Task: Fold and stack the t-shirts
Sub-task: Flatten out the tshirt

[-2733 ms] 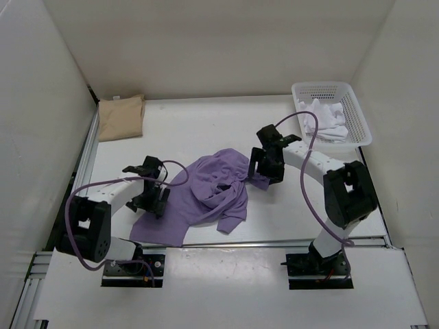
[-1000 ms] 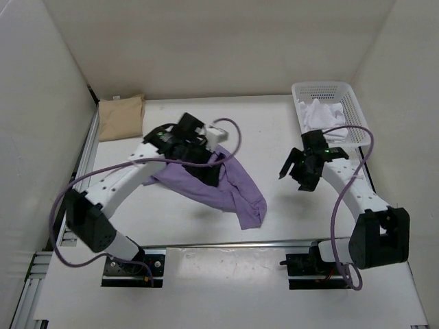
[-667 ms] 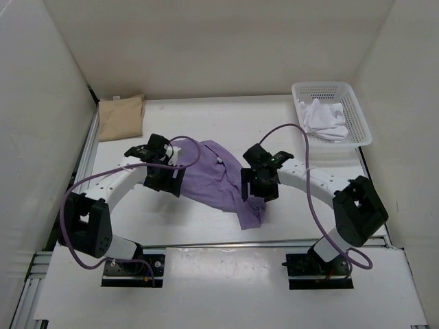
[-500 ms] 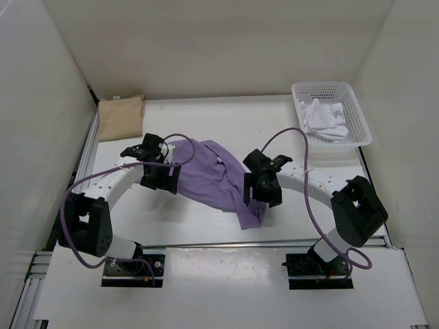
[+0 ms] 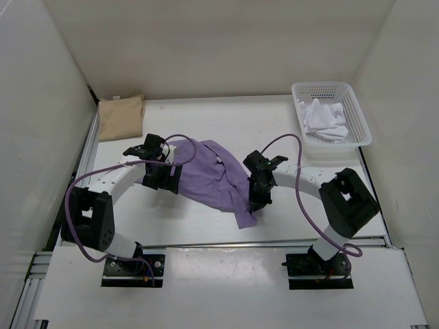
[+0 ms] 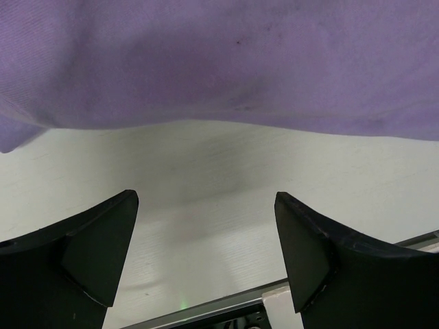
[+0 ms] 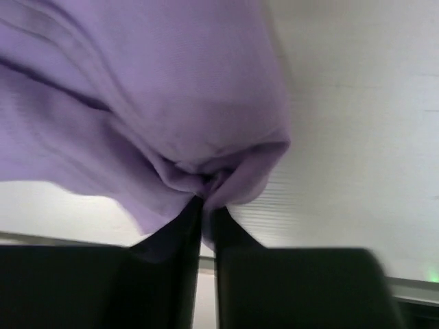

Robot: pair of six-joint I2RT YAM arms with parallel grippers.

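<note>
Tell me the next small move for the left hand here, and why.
Probably ease the left hand forward onto the edge of the lavender shirt and close. It stands open over bare table with the cloth just ahead, while the right hand pinches a bunched fold on the opposite side. Both grips seem needed to spread the shirt flat.

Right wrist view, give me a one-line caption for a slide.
Right hand pinched shut on a bunched edge of the lavender t-shirt, with the white table behind.
</note>
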